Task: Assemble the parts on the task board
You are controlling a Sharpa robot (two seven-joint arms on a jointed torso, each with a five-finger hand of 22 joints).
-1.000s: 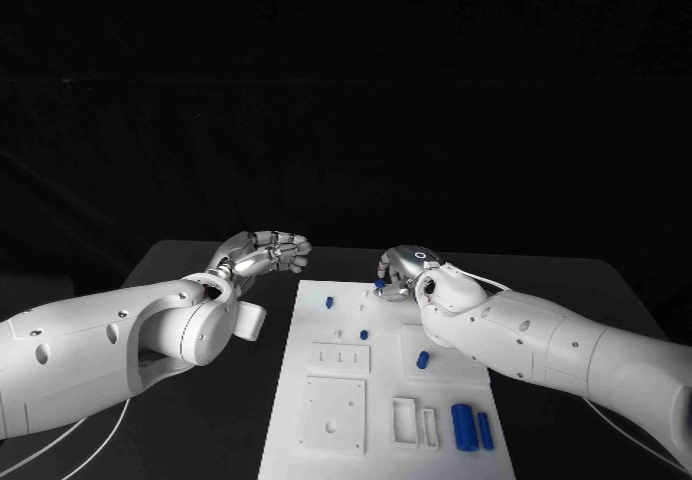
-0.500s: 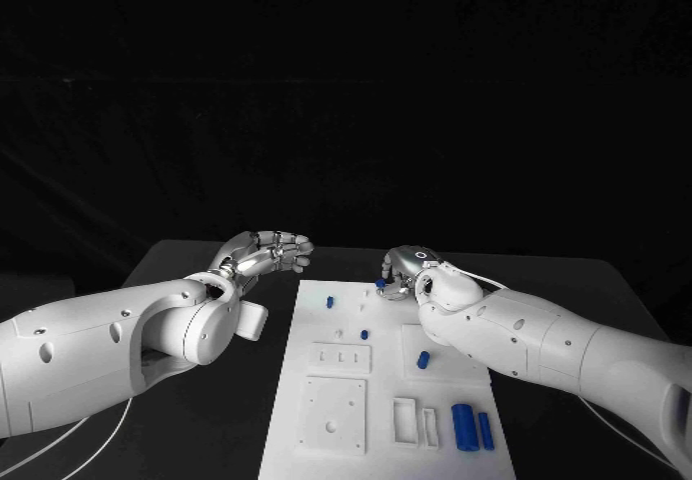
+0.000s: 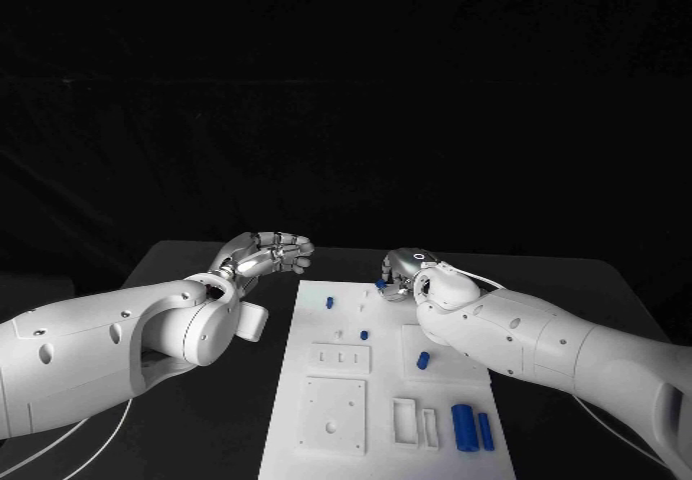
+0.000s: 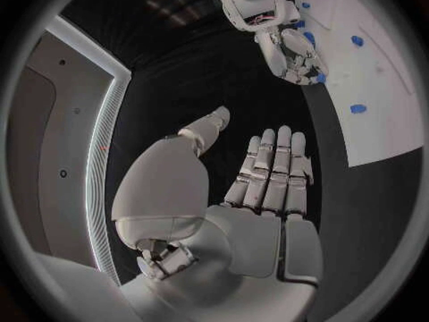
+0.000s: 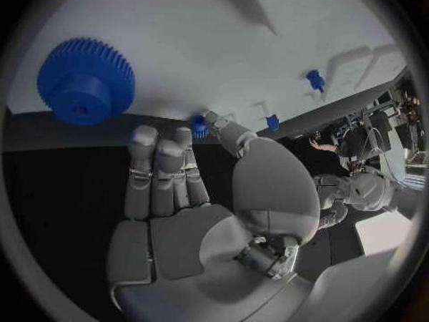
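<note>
At task board [image 3: 382, 400] far edge, right hand [image 3: 404, 272] pinching blue part [image 5: 199, 127], left hand [image 3: 267, 252] empty, spread

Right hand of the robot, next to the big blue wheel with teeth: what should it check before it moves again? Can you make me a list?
1. Big blue toothed gear lies flat on the white task board: ok.
2. Right hand is not on that gear: ok, its fingers stop short of it.
3. Right hand really holds the small blue piece at its fingertips: cannot tell.
4. Left hand is empty: ok, fingers stretched out, nothing in them.
5. Left hand is off the board: ok, it hangs over the black table beside it.
6. Blue cylinders at the board's near end are out of the way: ok.
</note>
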